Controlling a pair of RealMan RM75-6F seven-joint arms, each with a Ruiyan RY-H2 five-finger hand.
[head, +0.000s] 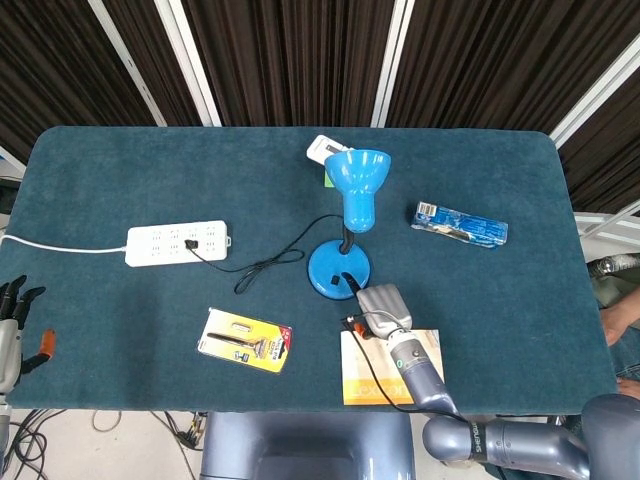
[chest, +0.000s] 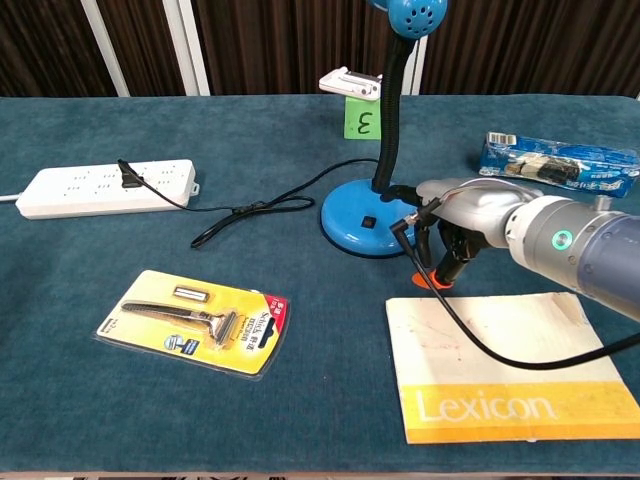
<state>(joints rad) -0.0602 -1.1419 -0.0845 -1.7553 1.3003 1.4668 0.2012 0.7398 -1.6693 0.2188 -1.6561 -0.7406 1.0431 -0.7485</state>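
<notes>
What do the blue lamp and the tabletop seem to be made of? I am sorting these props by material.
The blue lamp: base and shade look like glossy moulded plastic or enamelled metal, with soft highlights on the dome; its neck is a black ribbed flexible tube. The table is covered in matte, fuzzy teal cloth like felt or short carpet, with no shine.

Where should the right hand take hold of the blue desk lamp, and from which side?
Probably at the thin black neck, approached from the lamp's right, where the right hand hovers by the blue desk lamp. The round base is wide and flat, the neck slim and upright, and the cord trails left.
</notes>
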